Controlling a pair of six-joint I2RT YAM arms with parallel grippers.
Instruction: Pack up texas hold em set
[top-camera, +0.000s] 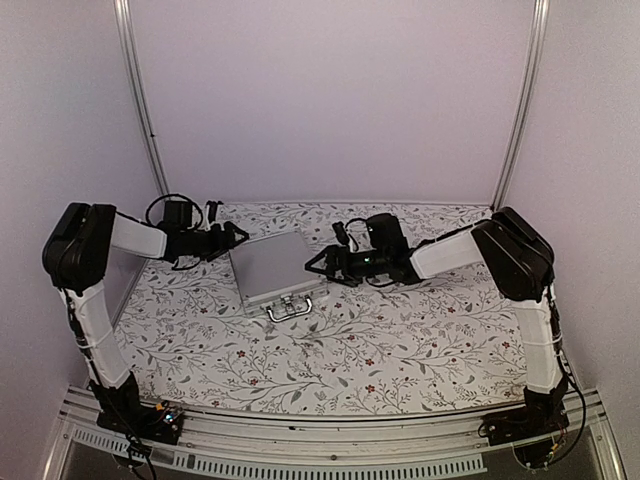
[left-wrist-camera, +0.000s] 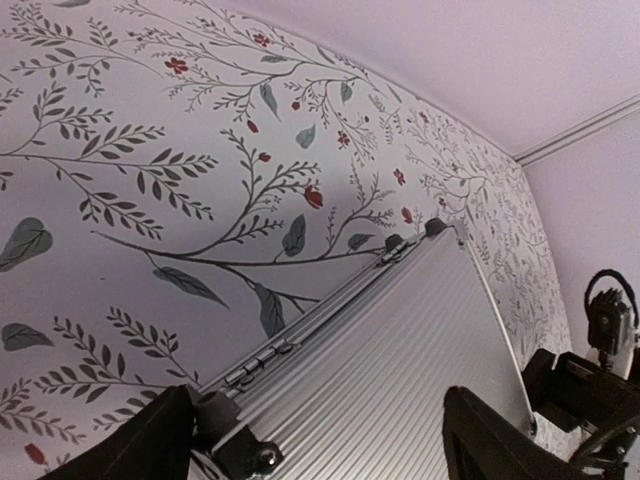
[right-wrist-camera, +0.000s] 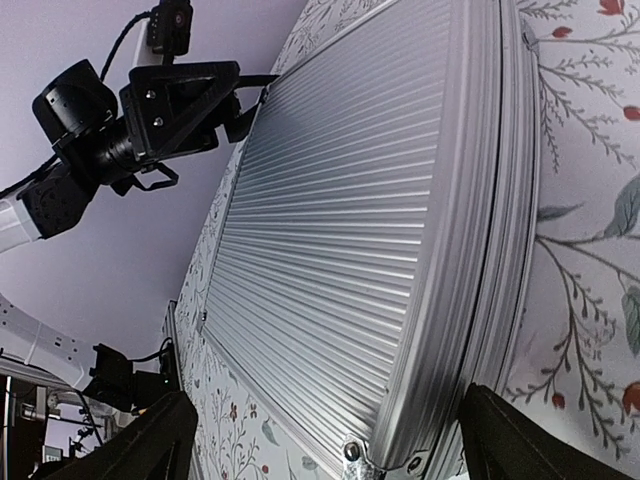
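The left gripper (top-camera: 236, 235) sits at the far left corner of the closed silver briefcase (top-camera: 270, 263), fingers spread wide, gripping nothing. The case lies flat mid-table on the floral cloth (top-camera: 400, 340) (its handle (top-camera: 289, 309) toward the arms). The right gripper (top-camera: 318, 265), likewise spread, faces its right edge.

No readable writing in any view

The silver briefcase (top-camera: 270, 262) showed only plain ribbed metal on its lid, with no brand or label to make out. The tablecloth (top-camera: 400, 340) bore a leaf-and-berry print and no letters. Any marking on the small board (top-camera: 165, 412) at the left arm's base, at about seven o'clock in the top view, was too small to read.
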